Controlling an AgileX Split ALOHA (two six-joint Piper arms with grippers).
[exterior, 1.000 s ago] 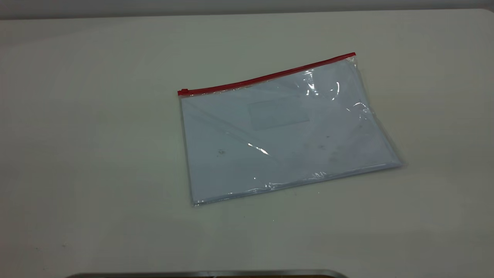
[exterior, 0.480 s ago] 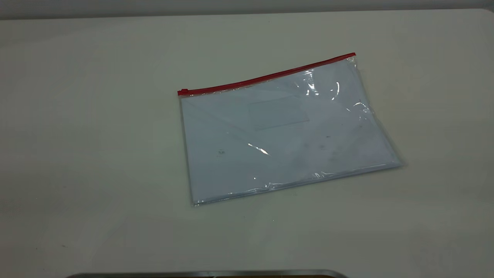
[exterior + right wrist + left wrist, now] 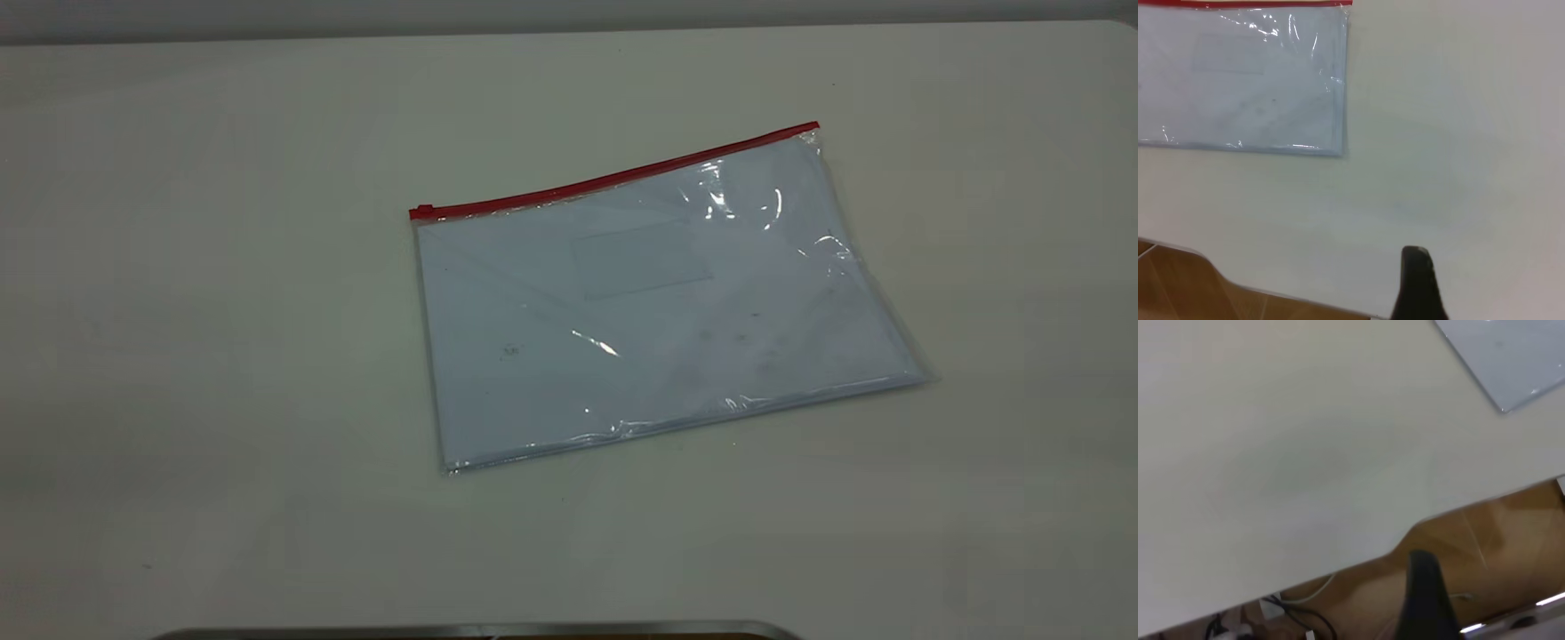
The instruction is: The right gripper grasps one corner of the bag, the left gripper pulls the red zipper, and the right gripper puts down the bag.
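Observation:
The bag [image 3: 658, 302], a flat clear bluish pouch with a faint label patch, lies flat on the pale table. The red zipper [image 3: 613, 178] runs along its far long edge, with the slider tab [image 3: 421, 212] at the left end. The red-tipped corner [image 3: 811, 132] is at the far right. Neither gripper shows in the exterior view. My right gripper [image 3: 1418, 287] hangs over bare table near the front edge, well away from the bag [image 3: 1245, 80]. My left gripper [image 3: 1425, 600] is beyond the table's edge, far from the bag's corner [image 3: 1505, 353].
The table's front edge [image 3: 1405, 533] has a notch, with wooden floor and loose cables [image 3: 1305, 613] below it. A metal strip [image 3: 480, 629] lies at the near edge in the exterior view. Bare table [image 3: 222, 356] surrounds the bag on all sides.

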